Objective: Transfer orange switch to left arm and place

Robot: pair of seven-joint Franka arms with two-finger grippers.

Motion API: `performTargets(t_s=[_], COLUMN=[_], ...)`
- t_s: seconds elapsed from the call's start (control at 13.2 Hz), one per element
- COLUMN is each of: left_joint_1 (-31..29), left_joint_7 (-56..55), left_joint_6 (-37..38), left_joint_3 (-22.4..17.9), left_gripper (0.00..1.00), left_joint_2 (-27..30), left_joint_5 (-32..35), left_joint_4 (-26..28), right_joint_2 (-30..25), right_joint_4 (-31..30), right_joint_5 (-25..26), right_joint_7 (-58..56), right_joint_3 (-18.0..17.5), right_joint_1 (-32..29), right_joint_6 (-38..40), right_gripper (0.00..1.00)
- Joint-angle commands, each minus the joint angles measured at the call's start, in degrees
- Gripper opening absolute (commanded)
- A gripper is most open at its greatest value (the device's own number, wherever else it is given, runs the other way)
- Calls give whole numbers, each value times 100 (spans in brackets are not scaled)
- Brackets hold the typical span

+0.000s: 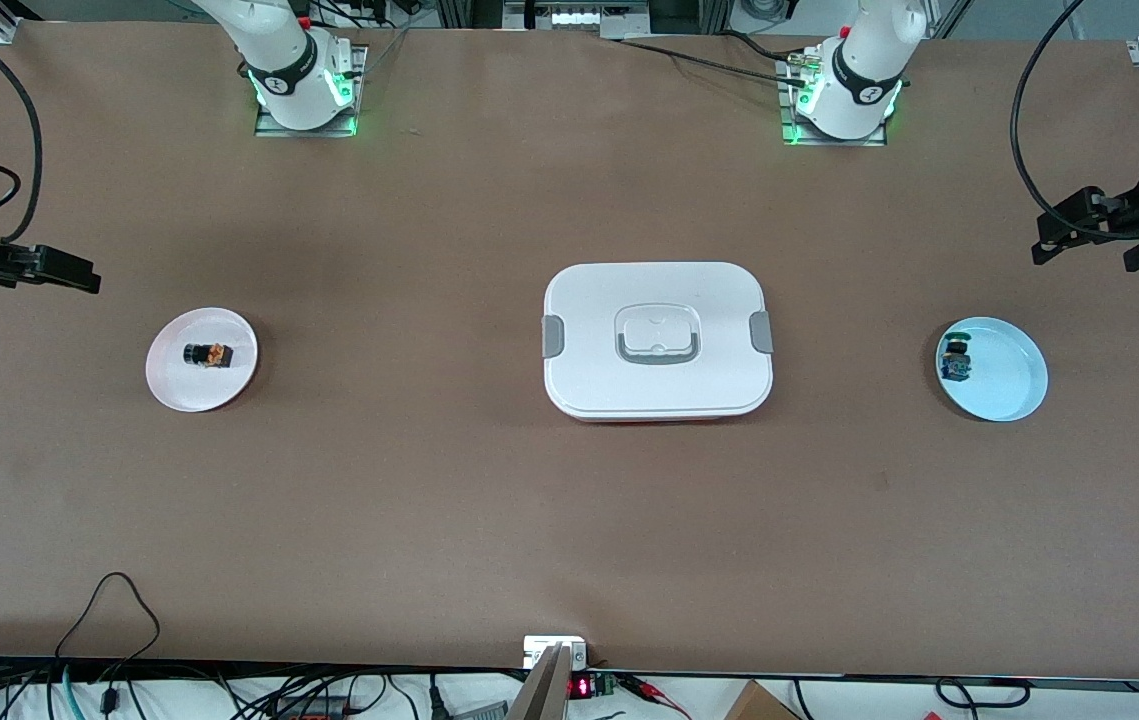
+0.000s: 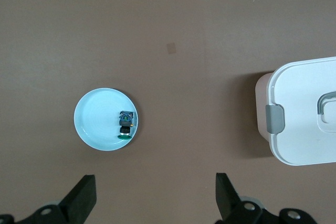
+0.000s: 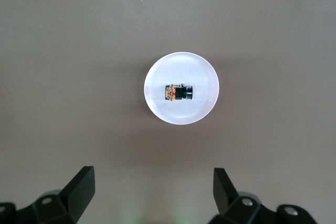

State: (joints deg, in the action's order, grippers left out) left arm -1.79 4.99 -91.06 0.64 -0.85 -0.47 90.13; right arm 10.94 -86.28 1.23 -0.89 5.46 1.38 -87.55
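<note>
The orange switch (image 1: 207, 354) lies on its side on a small white plate (image 1: 229, 385) toward the right arm's end of the table. It also shows in the right wrist view (image 3: 177, 93), on the plate (image 3: 181, 66). My right gripper (image 1: 69, 270) is open and empty, high over the bare table beside that plate; in its wrist view (image 3: 152, 174) nothing is between the fingers. The white box (image 1: 589, 300) sits shut at the table's middle and shows in the left wrist view (image 2: 302, 114). My left gripper (image 1: 1054, 240) (image 2: 155, 182) is open and empty, high over the left arm's end of the table.
A light blue plate (image 1: 1009, 380) (image 2: 97, 124) at the left arm's end holds the similar part with a blue block and green cap (image 1: 955, 360) (image 2: 125, 124). Cables (image 1: 109, 600) lie at the table edge nearest the front camera.
</note>
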Motion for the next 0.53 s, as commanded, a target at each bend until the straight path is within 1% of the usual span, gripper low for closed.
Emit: performTargets(t_s=[0.0,0.45], left_joint_1=[-24,-24], left_joint_7=[-7,-7], left_joint_6=[106,106], left_joint_3=[33,33], left_gripper=[100,100], left_joint_2=[-56,-47], left_joint_5=[82,82], left_joint_4=[-163,-163], right_joint_2=[127,601], right_joint_4=[24,15], right_joint_5=[-53,9], right_joint_7=[9,-25], right_joint_3=[-45,-1], right_joint_1=[-23,-111], right_joint_6=[-121,-674], right_gripper=[100,100])
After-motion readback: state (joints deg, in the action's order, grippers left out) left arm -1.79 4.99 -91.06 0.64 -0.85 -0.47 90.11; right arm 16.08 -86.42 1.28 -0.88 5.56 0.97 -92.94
